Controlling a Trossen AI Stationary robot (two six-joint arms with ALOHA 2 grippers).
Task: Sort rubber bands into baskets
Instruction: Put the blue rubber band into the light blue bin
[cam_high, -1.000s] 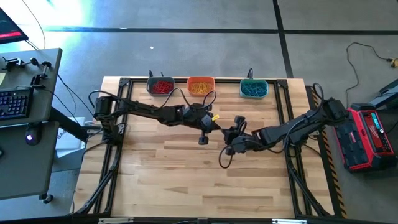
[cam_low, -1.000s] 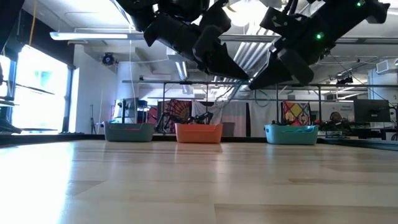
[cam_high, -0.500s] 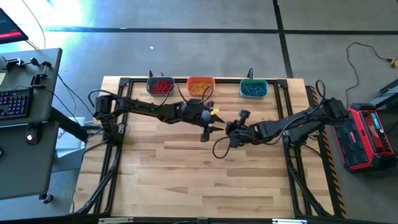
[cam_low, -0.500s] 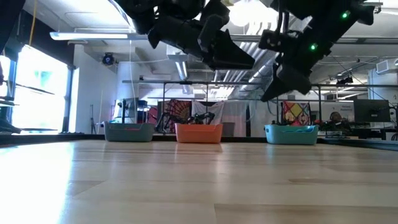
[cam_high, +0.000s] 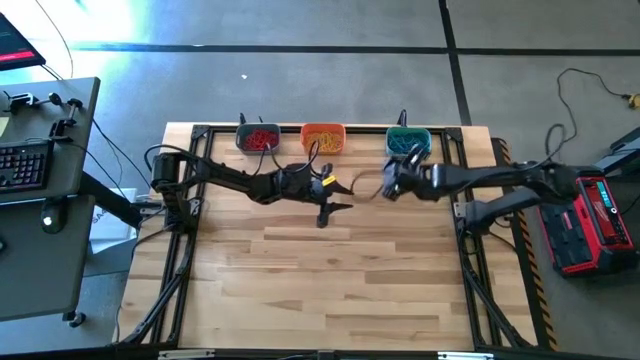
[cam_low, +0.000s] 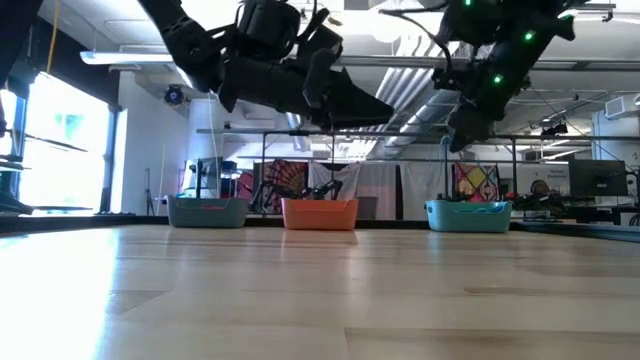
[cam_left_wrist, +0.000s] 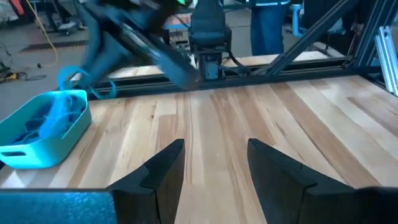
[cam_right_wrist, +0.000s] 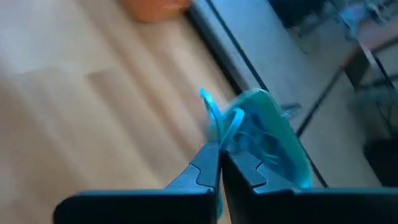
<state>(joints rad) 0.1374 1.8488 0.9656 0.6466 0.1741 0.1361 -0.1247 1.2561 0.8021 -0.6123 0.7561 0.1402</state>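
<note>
Flanking the orange basket (cam_high: 322, 138) — grey-blue (cam_high: 258, 138), teal (cam_high: 408, 142)

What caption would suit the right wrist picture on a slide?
Right gripper, shut on a blue rubber band, nears the teal basket.

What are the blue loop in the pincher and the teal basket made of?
The blue rubber band, pinched in the right gripper, looks like thin stretchy rubber: it bends in a floppy loop. The teal basket looks like smooth moulded plastic, going by its rounded corners, even colour and soft sheen, though I can't be sure.
</note>
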